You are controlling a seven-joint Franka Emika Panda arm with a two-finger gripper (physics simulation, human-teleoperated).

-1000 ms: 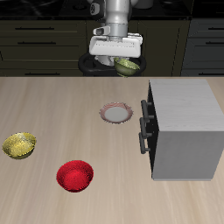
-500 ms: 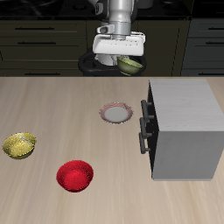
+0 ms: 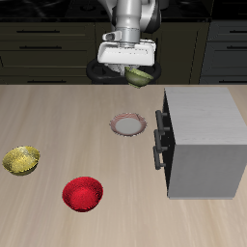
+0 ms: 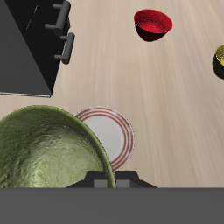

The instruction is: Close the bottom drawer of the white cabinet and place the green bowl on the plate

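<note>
**Mia:** Exterior view first. Where is the arm?

**Ben:** The arm is up high, near the back of the surface (image 3: 58, 125). It points straight down. The tool (image 3: 133, 69) hangs in the air and pinches the green bowl (image 3: 141, 74) by its rim. The bowl tips to one side.

**Mia:** Is the bowl over the plate?

**Ben:** Not quite. The plate (image 3: 127, 123) lies flat on the surface, nearer the front edge than the bowl. It has nothing on it. In the wrist view the green bowl (image 4: 48, 149) looks very big and close, and it hides part of the plate (image 4: 112, 137).

**Mia:** What about the white cabinet?

**Ben:** The white cabinet (image 3: 203, 140) stands just beside the plate. Its dark handles face the plate. The bottom drawer (image 3: 160, 155) looks pushed in, level with the one above it, but it is hard to be sure from here.

**Mia:** What else is there?

**Ben:** A red bowl (image 3: 83, 194) sits near the front edge. A yellow bowl (image 3: 21, 160) sits well apart from the plate, off to the side.

**Mia:** Any words to read?

**Ben:** No writing shows on anything.
</note>
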